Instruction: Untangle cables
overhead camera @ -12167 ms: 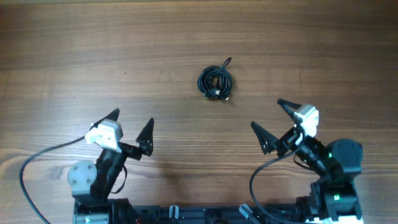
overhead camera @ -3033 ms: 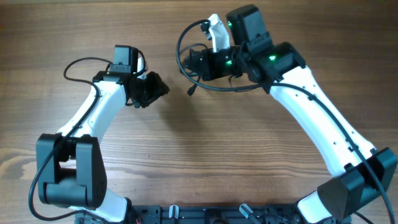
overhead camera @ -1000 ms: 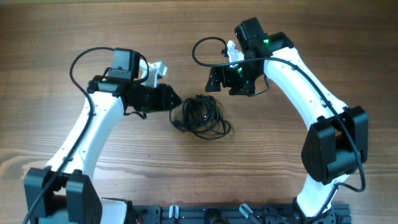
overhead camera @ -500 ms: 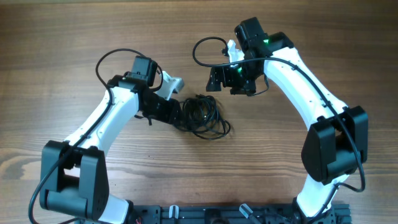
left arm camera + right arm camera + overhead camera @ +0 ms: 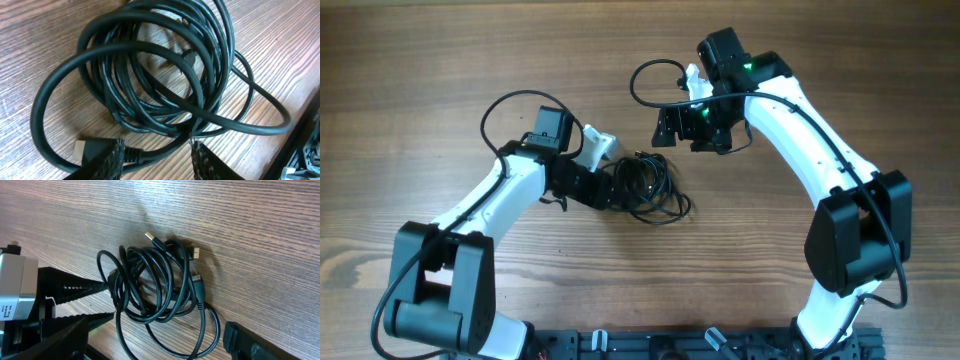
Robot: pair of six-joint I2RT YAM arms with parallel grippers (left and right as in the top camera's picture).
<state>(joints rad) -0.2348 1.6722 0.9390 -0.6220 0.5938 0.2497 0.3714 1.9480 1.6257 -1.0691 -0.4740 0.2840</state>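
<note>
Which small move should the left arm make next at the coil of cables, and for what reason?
Probably close the left gripper on the strands between its open fingers. They straddle the edge of the black cable bundle, which lies loosely coiled on the table. The right gripper hangs open beside it, holding nothing.

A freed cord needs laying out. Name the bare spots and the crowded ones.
Bare: the table between the two arms, below the cables in the overhead view; the far left corner. Crowded: the middle, where the left gripper is at the cables and the right gripper hovers close by.
</note>
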